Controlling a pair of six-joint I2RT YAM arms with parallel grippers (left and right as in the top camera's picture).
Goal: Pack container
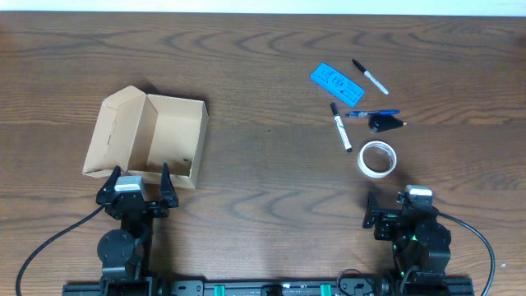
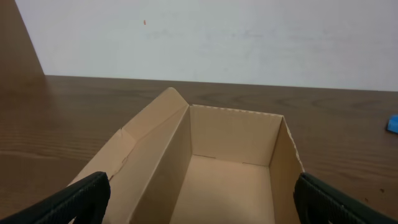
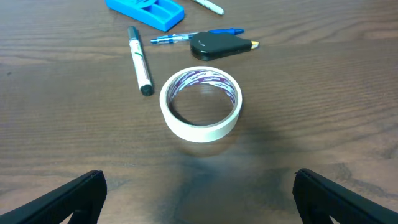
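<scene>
The tan cardboard container (image 1: 174, 136) stands open at the left, its flap lid (image 1: 115, 131) folded out to the left; it looks empty inside in the left wrist view (image 2: 233, 180). My left gripper (image 1: 137, 184) is open at the box's near edge, fingers apart (image 2: 202, 202). My right gripper (image 1: 403, 205) is open and empty, just in front of a white tape roll (image 1: 377, 158), which shows in the right wrist view (image 3: 200, 103) beyond the fingers (image 3: 199, 196).
Behind the tape lie a black-and-white marker (image 1: 341, 127) (image 3: 139, 60), a blue pen (image 1: 371, 113) (image 3: 196, 35), a small black object with a yellow tip (image 1: 386, 123) (image 3: 219, 45), a blue flat object (image 1: 336, 83) (image 3: 146, 10) and a second marker (image 1: 371, 76).
</scene>
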